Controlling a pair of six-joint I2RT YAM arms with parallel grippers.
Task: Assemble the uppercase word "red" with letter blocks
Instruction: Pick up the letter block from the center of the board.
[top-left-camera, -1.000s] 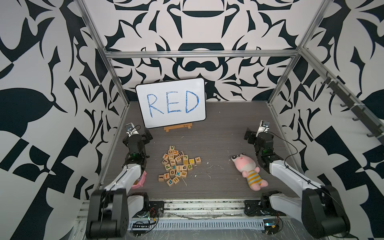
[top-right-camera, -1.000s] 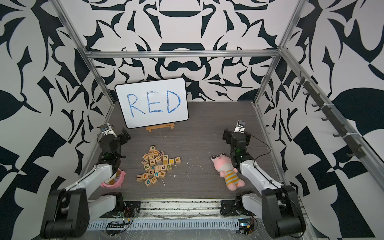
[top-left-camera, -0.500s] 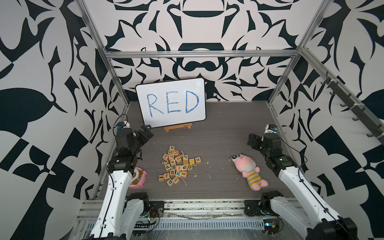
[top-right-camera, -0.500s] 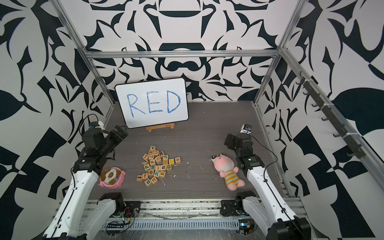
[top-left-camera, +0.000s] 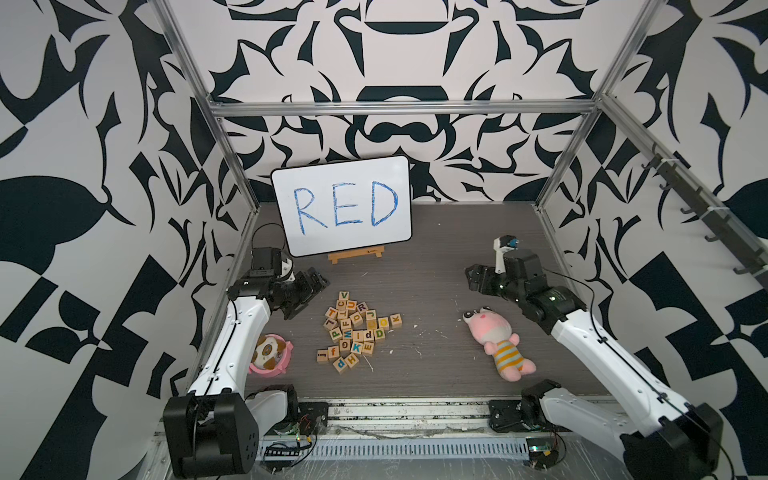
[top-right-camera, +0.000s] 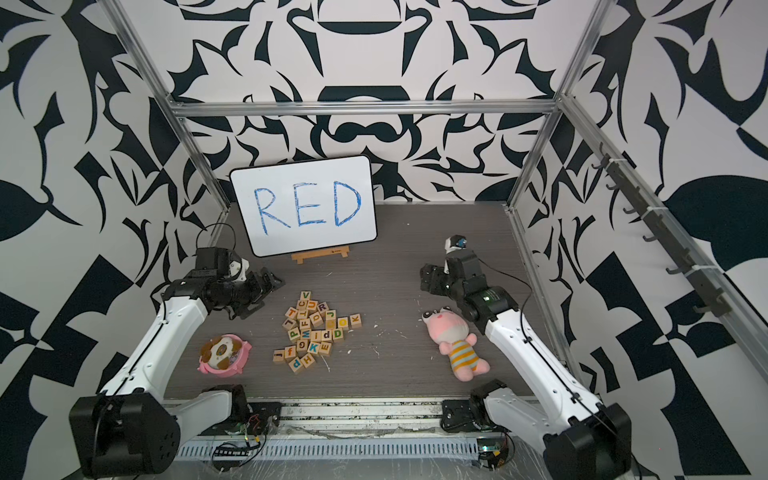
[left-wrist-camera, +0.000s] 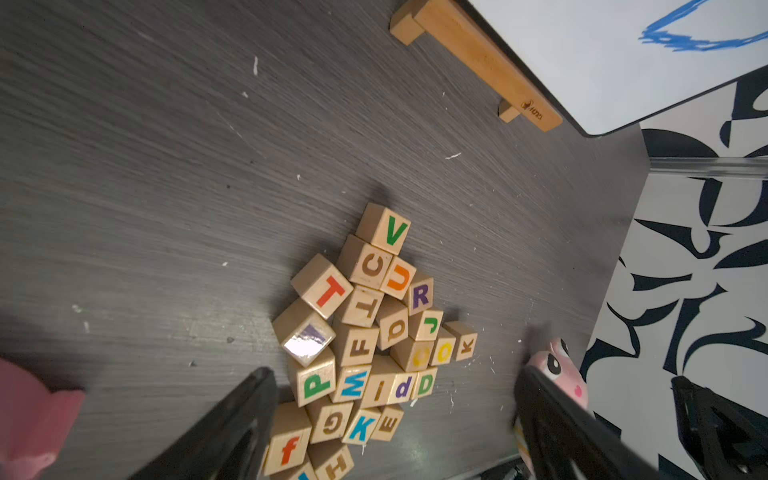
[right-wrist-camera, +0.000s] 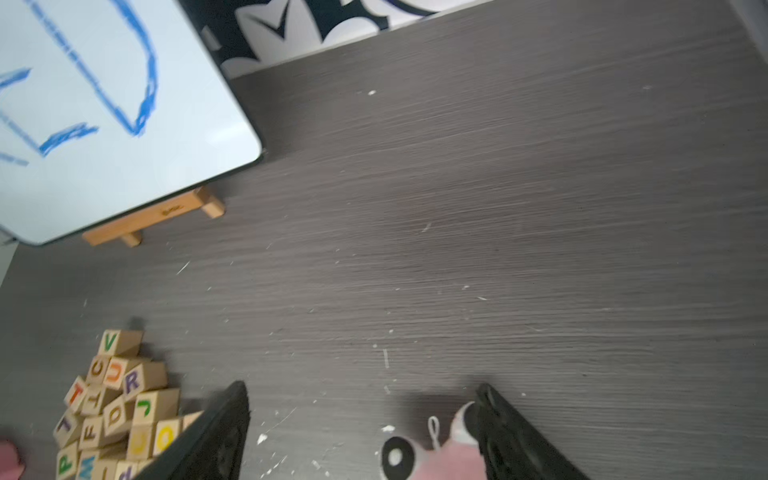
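Note:
The letter blocks (top-left-camera: 356, 332) lie in a loose pile mid-table, seen in both top views. Among them are a dark R (top-left-camera: 361, 307) (left-wrist-camera: 420, 296) at the far side, a green D (top-left-camera: 379, 333) (left-wrist-camera: 425, 383) and an E (top-left-camera: 368, 347) (left-wrist-camera: 387, 424) nearer the front. The three are apart, so the word "red" is not formed. My left gripper (top-left-camera: 309, 297) (left-wrist-camera: 395, 374) hovers open just left of the pile. My right gripper (top-left-camera: 473, 278) (right-wrist-camera: 361, 388) hangs open well right of the pile, just behind the plush's head, holding nothing.
A whiteboard (top-left-camera: 345, 203) with blue handwritten RED stands on a wooden stand (top-left-camera: 356, 257) at the back. A pink plush toy (top-left-camera: 498, 340) lies at the right. A pink bowl with a toy dog (top-left-camera: 270, 353) sits at the front left. Metal frame posts line the sides.
Both arms were already out over the table and have moved inward, the left toward the pile, the right over the plush. The blocks have not moved.

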